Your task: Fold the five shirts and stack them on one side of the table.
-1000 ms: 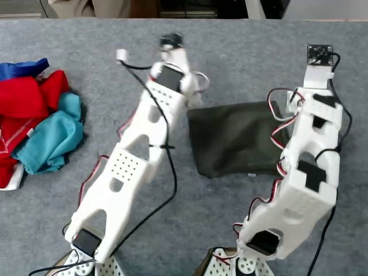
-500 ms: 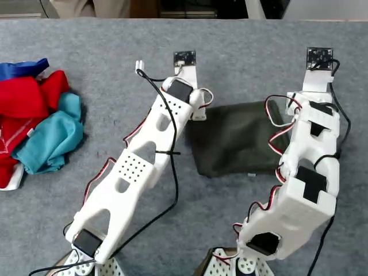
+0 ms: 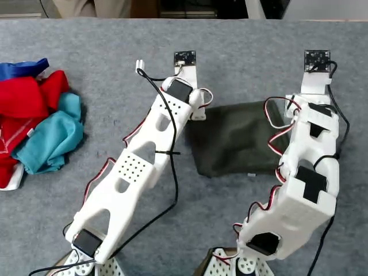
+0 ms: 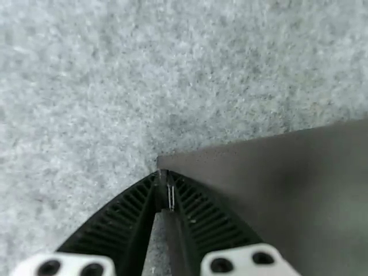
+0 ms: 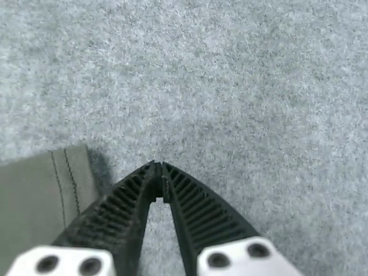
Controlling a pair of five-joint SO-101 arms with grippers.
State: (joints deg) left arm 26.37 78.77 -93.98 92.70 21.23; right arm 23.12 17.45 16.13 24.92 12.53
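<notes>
Grey felt-covered counter [image 3: 241, 52], spread edge to edge. Heaped near the left edge: crumpled red, teal and blue shirts [image 3: 34, 121]. Folded flat near the middle, between the two white arms: a dark green shirt [image 3: 236, 141]. Left gripper [image 4: 165, 179] fingers pressed together at that shirt's corner; cloth pinched or not, cannot tell. Right gripper [image 5: 156, 172] fingers likewise closed, over bare felt just beside the hem.

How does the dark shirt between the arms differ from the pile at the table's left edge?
The dark olive shirt is one garment, flat and folded to a rough rectangle; the pile is several crumpled shirts, red, teal and blue, overlapping. The dark olive shirt lies near the middle of the grey table; the pile sits at its left edge. Both rest directly on it.
</notes>
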